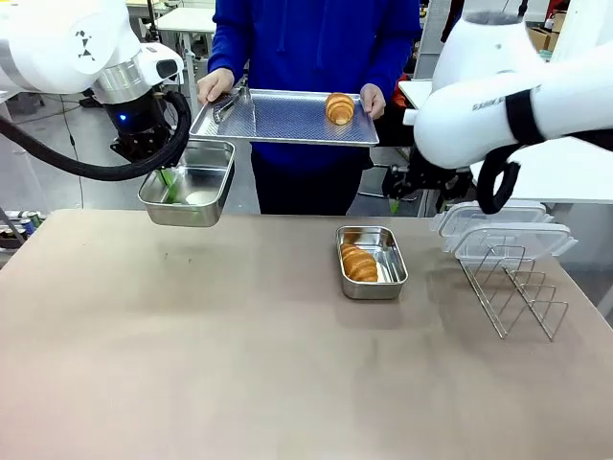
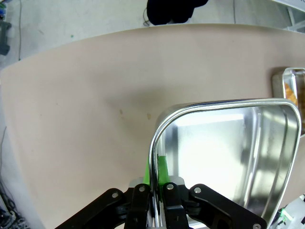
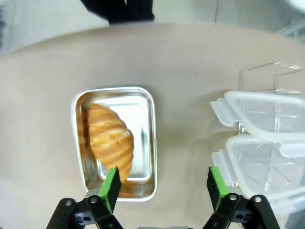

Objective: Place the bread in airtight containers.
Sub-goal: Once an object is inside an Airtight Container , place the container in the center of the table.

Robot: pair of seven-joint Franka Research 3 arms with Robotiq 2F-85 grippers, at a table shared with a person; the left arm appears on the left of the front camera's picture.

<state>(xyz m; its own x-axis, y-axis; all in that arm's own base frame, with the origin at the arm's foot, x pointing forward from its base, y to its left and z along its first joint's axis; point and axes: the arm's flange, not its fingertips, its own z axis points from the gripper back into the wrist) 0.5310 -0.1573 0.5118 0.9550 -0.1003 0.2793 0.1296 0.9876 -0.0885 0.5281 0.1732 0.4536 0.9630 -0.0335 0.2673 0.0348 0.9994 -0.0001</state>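
Croissant (image 3: 110,139) golden-brown, ridged crust. Empty tin (image 2: 228,157) and filled tin (image 3: 151,138) shiny silver. Tray (image 1: 287,120) silver, perforated. Desk (image 1: 192,364) beige. Sweater (image 1: 316,38) blue. Right end effector (image 3: 163,174) pads (image 3: 111,183) green.

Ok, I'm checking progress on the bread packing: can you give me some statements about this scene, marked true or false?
The table tin holds a croissant. True.
The left gripper is open and empty. False: it is shut on the rim of an empty tin.
The person's tray carries two croissants. False: one tray croissant, plus tongs.
The right gripper is open. True.
The table tin has its lid on. False: the clear lids sit by the wire rack.
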